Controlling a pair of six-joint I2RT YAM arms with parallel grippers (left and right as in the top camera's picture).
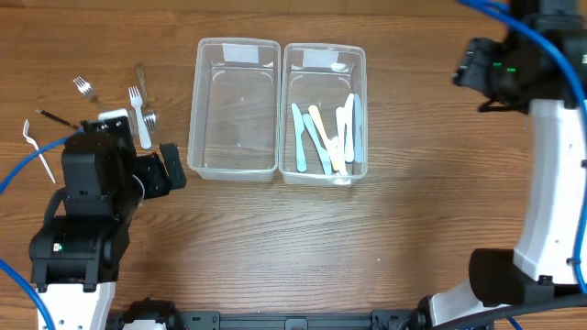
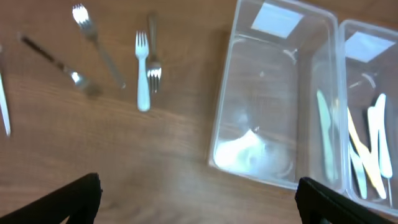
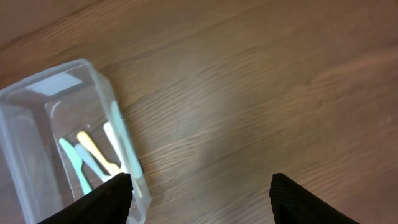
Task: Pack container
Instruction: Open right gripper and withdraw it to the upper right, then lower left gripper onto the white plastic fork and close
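**Both jaws wide and empty, forks waiting**

Spread to the full on the left gripper (image 2: 199, 193), with nothing but bare table (image 1: 275, 247) between the fingers. Parted too on the right gripper (image 3: 202, 180), nothing pinched, only wood grain beneath. Hangs well to the right of the containers, out of the way.

Side by side at the far middle of the table: an empty clear container (image 1: 234, 119) on the left and, touching it on the right, a second container (image 1: 316, 87) with the pastel plastic knives (image 1: 323, 137) lying inside. Loose on the wood to the left of both: a white plastic fork (image 2: 142, 71), two metal forks (image 2: 96, 40), a dark-handled piece (image 2: 53, 59) too blurred to name, and another white fork (image 1: 32, 142) close to the left edge.

Looks like a sorting job at its halfway mark: knives apparently packed, forks not yet begun, the empty container probably meant for them. Falls to the left arm by position.

Calls next for a short reach to the far left, jaws turned across the handle of the white plastic fork, then a low, flat close against the wood. Needs care with the metal fork lying just beside it. After that, a lift over the near wall and a release inside the empty container.
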